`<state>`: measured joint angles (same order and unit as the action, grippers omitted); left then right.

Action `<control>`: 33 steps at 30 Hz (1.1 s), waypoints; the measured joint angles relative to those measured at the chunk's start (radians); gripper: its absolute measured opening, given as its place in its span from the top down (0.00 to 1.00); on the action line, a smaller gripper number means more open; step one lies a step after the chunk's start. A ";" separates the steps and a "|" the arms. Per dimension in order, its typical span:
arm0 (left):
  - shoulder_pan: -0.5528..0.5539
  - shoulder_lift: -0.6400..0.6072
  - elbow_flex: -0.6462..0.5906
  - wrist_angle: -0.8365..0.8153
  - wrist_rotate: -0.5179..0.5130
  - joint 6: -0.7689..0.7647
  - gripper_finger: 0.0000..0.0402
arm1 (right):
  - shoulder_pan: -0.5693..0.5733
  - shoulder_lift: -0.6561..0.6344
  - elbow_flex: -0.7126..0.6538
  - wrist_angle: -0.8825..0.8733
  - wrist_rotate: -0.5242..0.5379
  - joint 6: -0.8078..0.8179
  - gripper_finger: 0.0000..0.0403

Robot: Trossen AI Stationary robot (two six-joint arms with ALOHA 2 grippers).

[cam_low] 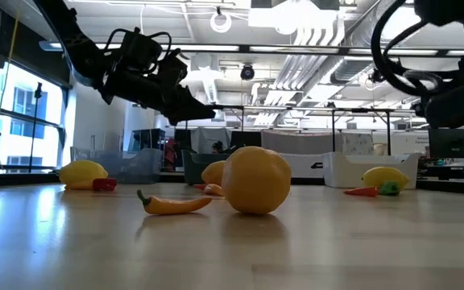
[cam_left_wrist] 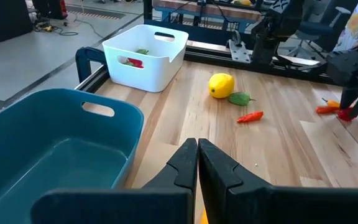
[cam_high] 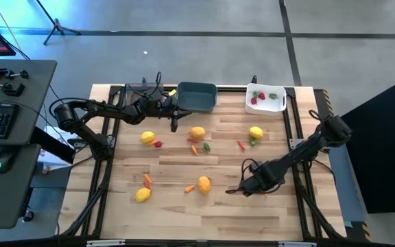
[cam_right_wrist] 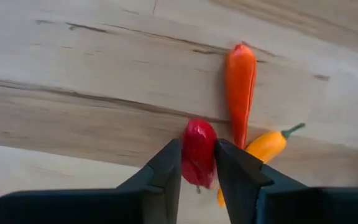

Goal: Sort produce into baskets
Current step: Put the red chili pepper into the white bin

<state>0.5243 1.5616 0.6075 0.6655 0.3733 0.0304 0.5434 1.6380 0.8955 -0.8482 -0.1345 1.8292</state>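
My right gripper (cam_high: 241,188) is low over the table's near right part, part open around a small red piece (cam_right_wrist: 199,151). An orange carrot (cam_right_wrist: 241,78) and a yellow-orange pepper (cam_right_wrist: 265,148) lie on the wood just past it. My left gripper (cam_high: 174,123) hangs shut and empty (cam_left_wrist: 197,155) beside the dark teal bin (cam_high: 196,96), above the table. The white bin (cam_high: 265,99) holds red and green pieces. The clear-grey bin (cam_low: 127,165) stands left of the teal one. Lemons (cam_high: 204,184) and small peppers lie scattered on the table. My right gripper has the red piece (cam_right_wrist: 197,168) between its two fingers, one on each side of it. The fingers come from above, slanting down toward the table. Part of the piece sticks out past the fingertips. I cannot tell whether it rests on the wood or is just clear of it.
An orange fruit (cam_high: 197,132), a lemon (cam_high: 147,138) and a lemon with a green piece (cam_high: 255,134) lie mid-table. A lemon (cam_high: 142,195) and a carrot (cam_high: 147,180) lie near left. A black frame rail (cam_high: 293,123) runs along the table's sides.
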 joint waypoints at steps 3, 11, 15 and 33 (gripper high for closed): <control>0.000 0.000 0.000 -0.004 0.000 0.000 1.00 | -0.002 0.015 0.000 0.001 0.001 -0.046 0.74; 0.000 0.000 0.000 -0.017 0.000 0.000 1.00 | -0.047 0.002 0.002 0.012 0.020 -0.139 0.84; 0.000 0.000 0.000 -0.022 0.000 0.000 1.00 | -0.099 -0.035 0.028 0.019 0.072 -0.256 0.97; 0.000 0.000 0.000 -0.018 -0.003 0.000 1.00 | -0.995 -0.333 0.048 -0.048 0.545 -1.057 0.98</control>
<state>0.5243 1.5612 0.6075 0.6479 0.3708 0.0307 -0.4519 1.3048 0.9440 -0.8958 0.4104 0.7726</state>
